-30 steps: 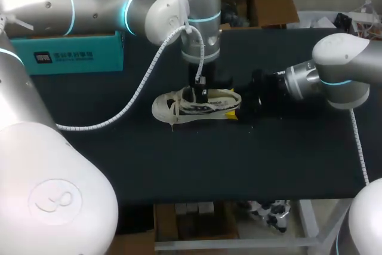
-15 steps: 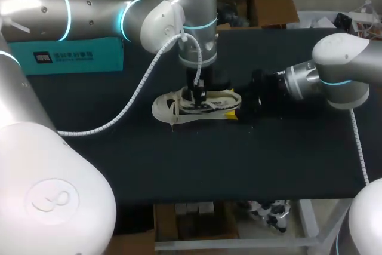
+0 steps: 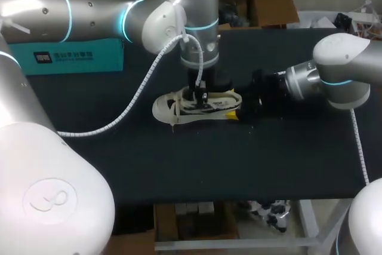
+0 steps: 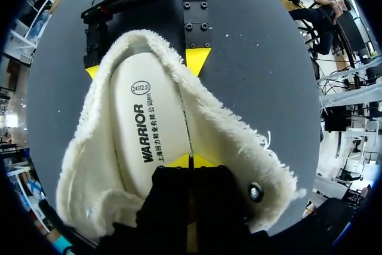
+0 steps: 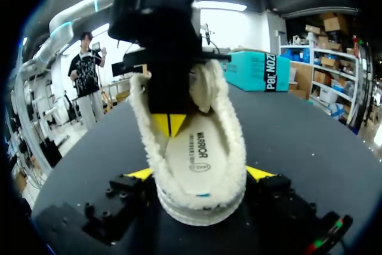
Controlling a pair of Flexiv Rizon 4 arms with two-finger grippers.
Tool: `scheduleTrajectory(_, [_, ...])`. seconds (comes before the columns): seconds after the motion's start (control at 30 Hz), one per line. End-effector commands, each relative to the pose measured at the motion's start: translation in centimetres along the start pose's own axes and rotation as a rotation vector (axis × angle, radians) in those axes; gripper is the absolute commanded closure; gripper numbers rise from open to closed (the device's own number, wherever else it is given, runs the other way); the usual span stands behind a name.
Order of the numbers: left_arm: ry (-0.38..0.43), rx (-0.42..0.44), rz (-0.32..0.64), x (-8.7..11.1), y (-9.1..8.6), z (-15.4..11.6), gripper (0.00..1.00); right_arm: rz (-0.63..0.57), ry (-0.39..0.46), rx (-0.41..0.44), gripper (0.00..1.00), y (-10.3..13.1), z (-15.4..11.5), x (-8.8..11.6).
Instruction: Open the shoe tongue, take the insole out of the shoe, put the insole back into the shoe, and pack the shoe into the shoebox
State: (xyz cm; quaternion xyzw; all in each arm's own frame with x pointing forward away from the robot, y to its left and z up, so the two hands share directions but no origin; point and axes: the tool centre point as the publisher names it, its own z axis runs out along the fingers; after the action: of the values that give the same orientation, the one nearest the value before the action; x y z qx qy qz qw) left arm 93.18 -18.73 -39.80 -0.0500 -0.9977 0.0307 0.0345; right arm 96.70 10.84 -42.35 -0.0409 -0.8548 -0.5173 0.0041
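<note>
The shoe [image 3: 194, 107] stands on its sole near the middle of the frame in the head view. It is a cream sneaker with a fleecy lining, its toe toward the left and its heel toward the right. It rests on the dark bench [image 3: 179, 165].

The left arm [image 3: 89, 10] comes in from the upper left of the frame and turns straight down over the shoe. A white coiled cable [image 3: 140, 88] hangs from it in a loop. The left hand [image 4: 191, 160] is down inside the shoe's opening. Its two yellow fingertips [image 5: 169, 123] are pressed together with no gap, and nothing shows between them. They sit right at the insole [image 4: 146, 129], close to the edge where it meets the lining, but I cannot tell whether they bear on it. The insole is pale with dark print, and it lies flat in the bottom of the shoe.

The right arm [image 3: 346, 70] reaches in from the right side of the frame, lying low over the bench. The right hand [image 5: 200, 174] is at the heel with its fingers spread wide. One yellow fingertip [image 5: 141, 173] sits on each side, and both rest against the shoe — so this hand grips the shoe by the heel.

The shoebox [image 3: 71, 55] is teal and sits in the upper left of the frame at the far edge of the bench. It is partly behind the left arm and well apart from the shoe — from here I cannot tell whether it is open.
</note>
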Motion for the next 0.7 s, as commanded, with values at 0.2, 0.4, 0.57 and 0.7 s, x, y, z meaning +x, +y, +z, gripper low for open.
scheduleTrajectory(0.2, [-0.009, -0.009, -0.027, -0.5, -0.9, 4.6, 0.80, 0.001, 0.003, -0.004, 1.00, -0.4, 0.1, -0.4])
scheduleTrajectory(0.4, [-0.082, -0.024, -0.050, -1.2, -0.9, 5.7, 0.77, 0.001, 0.003, -0.004, 1.00, -0.4, 0.1, -0.4])
scheduleTrajectory(0.57, [-0.182, -0.048, -0.050, -1.6, -0.7, 6.7, 0.80, 0.001, 0.003, -0.004, 1.00, -0.4, 0.1, -0.4])
scheduleTrajectory(0.7, [-0.244, -0.073, -0.044, -2.2, -0.5, 7.7, 0.82, 0.001, 0.003, -0.004, 1.00, -0.4, 0.1, -0.4])
